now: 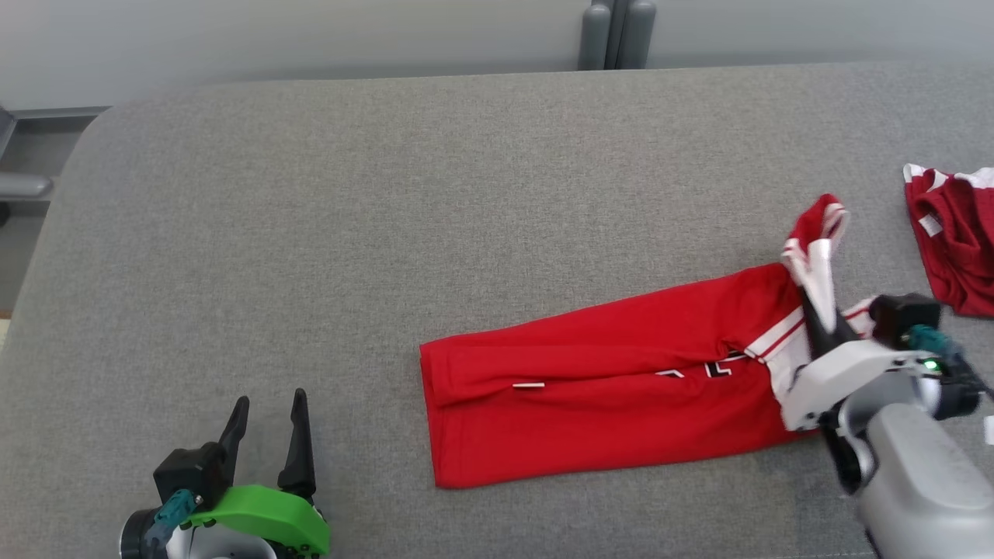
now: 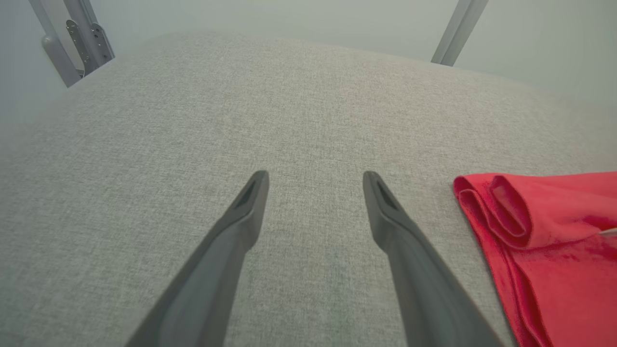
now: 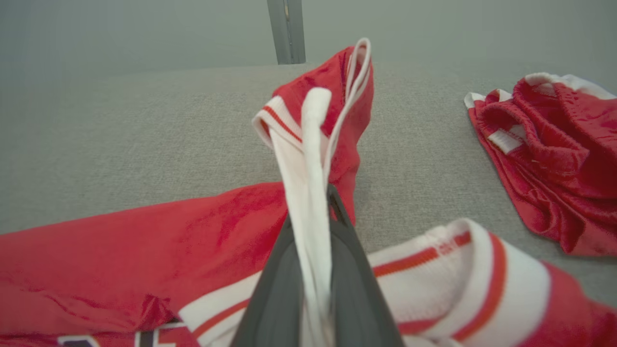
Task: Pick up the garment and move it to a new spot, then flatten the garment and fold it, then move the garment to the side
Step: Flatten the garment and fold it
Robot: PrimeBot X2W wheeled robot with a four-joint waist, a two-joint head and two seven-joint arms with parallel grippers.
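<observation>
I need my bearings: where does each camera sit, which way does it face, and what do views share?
Head view: on the head, facing forward and down at the table; open left pincer lower left, right pincer and forearm lower right.
Left wrist view: on the left wrist, looking along its spread fingers; red jersey edge at right.
Right wrist view: on the right wrist, along fingers shut on the jersey's white trim.
Shared: all show the jersey; head and right wrist, a second garment.
</observation>
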